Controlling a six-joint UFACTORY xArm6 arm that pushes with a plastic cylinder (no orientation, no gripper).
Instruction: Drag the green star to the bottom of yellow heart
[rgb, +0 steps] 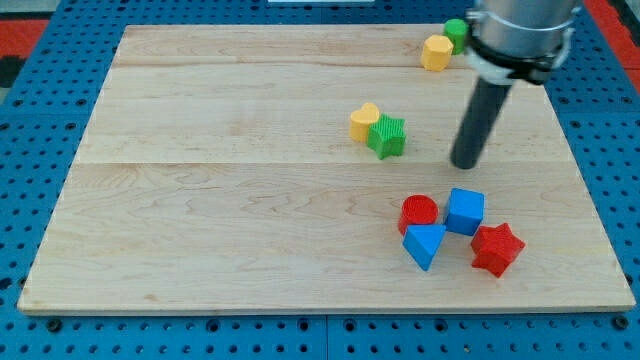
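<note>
The green star (387, 136) sits near the board's middle, touching the right and lower side of the yellow heart (364, 122). My tip (465, 163) rests on the board to the right of the star, a short gap away and slightly lower. The rod rises from it toward the view's top right.
A yellow hexagon-like block (435, 52) and a green round block (456, 32) sit at the top right. A red cylinder (419, 212), blue cube (465, 211), blue triangle (425, 245) and red star (497, 249) cluster at the lower right. The wooden board (220, 190) lies on a blue pegboard.
</note>
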